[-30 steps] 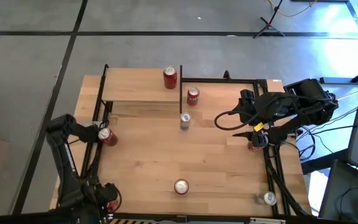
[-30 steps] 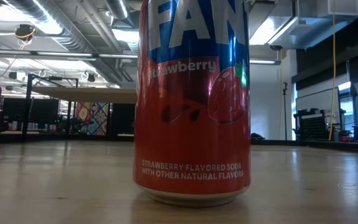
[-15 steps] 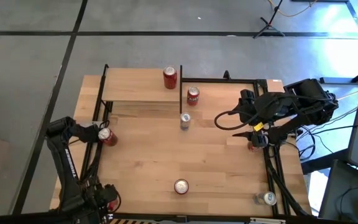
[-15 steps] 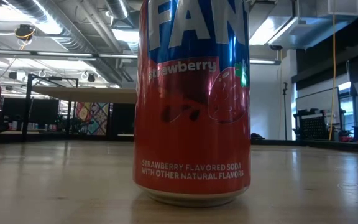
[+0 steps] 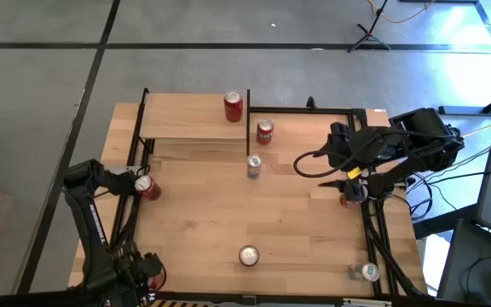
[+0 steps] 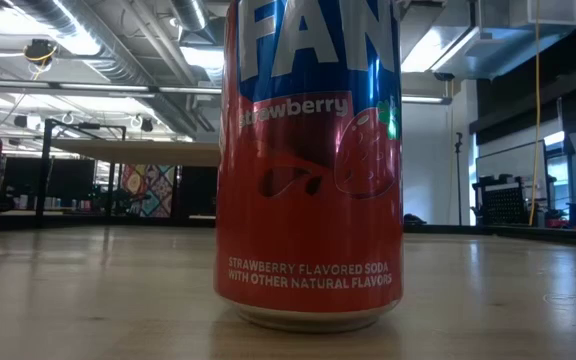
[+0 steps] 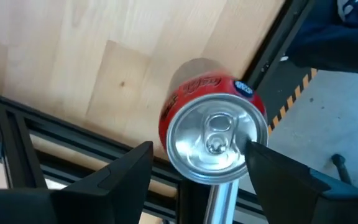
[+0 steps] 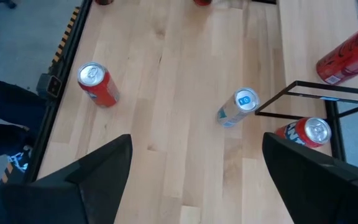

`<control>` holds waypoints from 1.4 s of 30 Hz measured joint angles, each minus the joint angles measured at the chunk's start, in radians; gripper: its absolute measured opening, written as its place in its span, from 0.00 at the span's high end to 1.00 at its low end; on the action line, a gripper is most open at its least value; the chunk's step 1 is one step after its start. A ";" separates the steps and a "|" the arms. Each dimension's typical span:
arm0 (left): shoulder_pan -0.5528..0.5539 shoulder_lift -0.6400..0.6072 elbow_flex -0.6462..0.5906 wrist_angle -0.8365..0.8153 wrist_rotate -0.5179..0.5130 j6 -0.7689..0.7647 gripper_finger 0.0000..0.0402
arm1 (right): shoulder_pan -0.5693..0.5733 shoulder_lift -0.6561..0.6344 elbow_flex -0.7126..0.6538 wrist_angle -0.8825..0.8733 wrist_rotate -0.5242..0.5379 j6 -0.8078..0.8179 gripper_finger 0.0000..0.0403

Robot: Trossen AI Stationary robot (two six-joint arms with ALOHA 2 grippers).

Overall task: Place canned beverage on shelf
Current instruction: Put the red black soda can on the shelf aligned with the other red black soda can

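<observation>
A: Left gripper (image 7: 194, 155) is down at the left edge of the frame in the high view, jaws open above a red can (image 5: 146, 185). In the left wrist view the silver lid sits right between the two dark fingers, but they are still open, so I wouldn't call that a grip on the can yet.

B: And the shelf (image 5: 193, 117)?

A: Upper left of the counter (image 5: 297, 239), a light-wood board on black posts. One red can (image 5: 233, 107) already stands on its right end, another red one (image 5: 264, 131) just off its corner.

B: So what step is this?

A: Still lowering to the can, grasp not yet made, I'd say. The can sits low at the counter's edge, well apart from the shelf.

B: Next move?

A: Lower further and close the fingers on the can, then lift it straight up to clear the black frame rail (image 7: 67, 130) beside it, then carry it toward the top of the frame and set it on bare board, clear of the can standing there.

B: Right arm?

A: Right gripper (image 8: 194, 180) hovers at the right of the frame, jaws spread wide, nothing in them, looking down on a silver-and-blue can (image 8: 238, 107).
</observation>
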 joint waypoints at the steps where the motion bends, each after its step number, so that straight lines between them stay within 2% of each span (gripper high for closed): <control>1: 0.001 -0.006 0.000 0.000 0.006 -0.008 0.37 | 0.000 0.000 0.000 0.000 0.005 0.000 0.14; 5: 0.014 -0.048 0.004 0.006 0.033 -0.048 0.37 | 0.000 0.000 0.000 0.000 0.006 0.000 0.14; 10: 0.018 -0.089 0.020 0.024 -0.080 -0.089 0.37 | 0.000 0.000 0.000 0.000 0.007 0.000 0.14; 15: 0.046 -0.089 0.020 0.029 -0.051 -0.081 0.35 | 0.000 0.000 0.000 0.000 0.007 0.000 0.14; 18: 0.070 -0.089 0.020 0.046 -0.031 -0.047 0.28 | 0.000 0.000 0.000 0.000 0.007 0.000 0.14; 24: 0.092 -0.089 0.020 0.043 -0.004 -0.004 0.07 | 0.000 0.000 0.000 0.000 0.007 0.000 0.14; 27: 0.092 -0.089 0.020 0.055 0.041 -0.005 0.02 | 0.000 0.000 0.000 0.000 0.007 0.000 0.14; 32: 0.092 -0.089 0.020 0.134 0.020 -0.053 0.01 | 0.000 0.000 0.000 0.000 0.007 -0.003 0.14; 34: 0.086 -0.087 0.018 0.117 0.007 -0.078 0.02 | 0.000 0.002 0.000 0.000 0.008 -0.006 0.14; 42: 0.046 -0.084 -0.056 0.118 0.050 -0.198 0.02 | 0.000 0.003 0.000 0.000 0.008 -0.004 0.14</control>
